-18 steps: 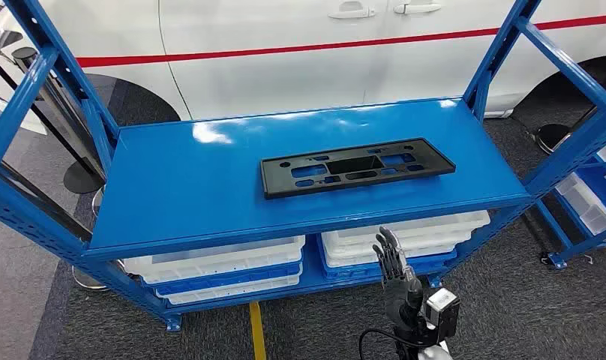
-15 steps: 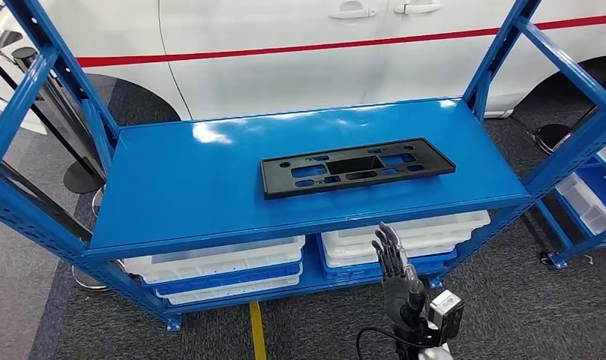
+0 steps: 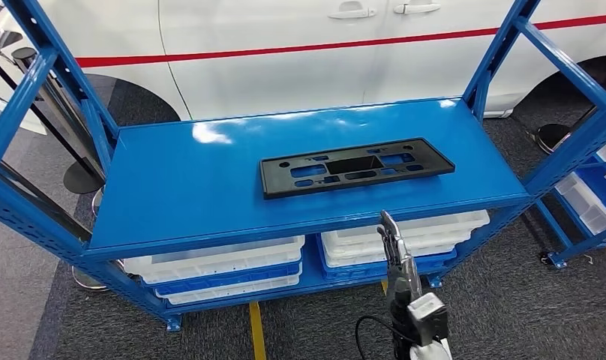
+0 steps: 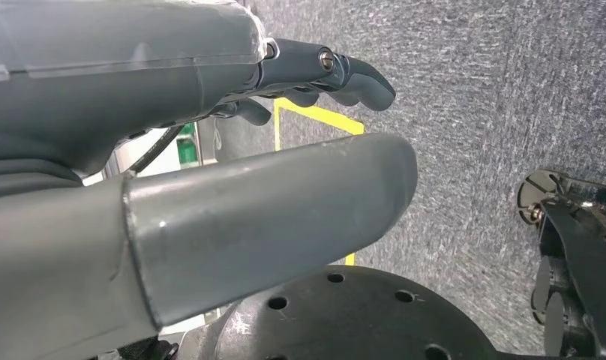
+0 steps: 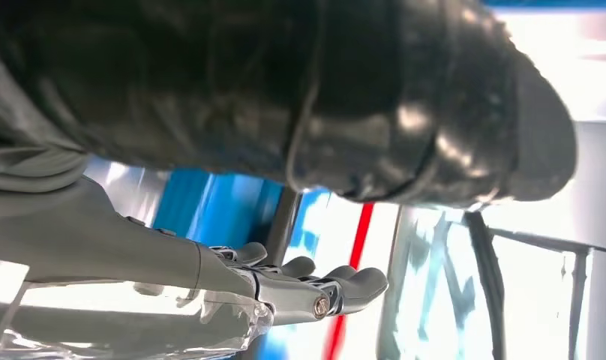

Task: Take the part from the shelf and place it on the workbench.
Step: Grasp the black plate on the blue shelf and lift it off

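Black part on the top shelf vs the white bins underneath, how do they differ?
The black part is a single flat dark plate pierced with cutouts; the white bins are pale, walled trays stacked in layers. The black part lies alone in the open on the blue shelf; the white bins sit on the lower level, partly hidden by the shelf edge. Both are long rectangles, and the right hand, raised in front of the shelf, touches neither.

Part (image 3: pixel 355 166) lies on the shelf (image 3: pixel 180 195) — bins (image 3: pixel 217 268) beneath it.
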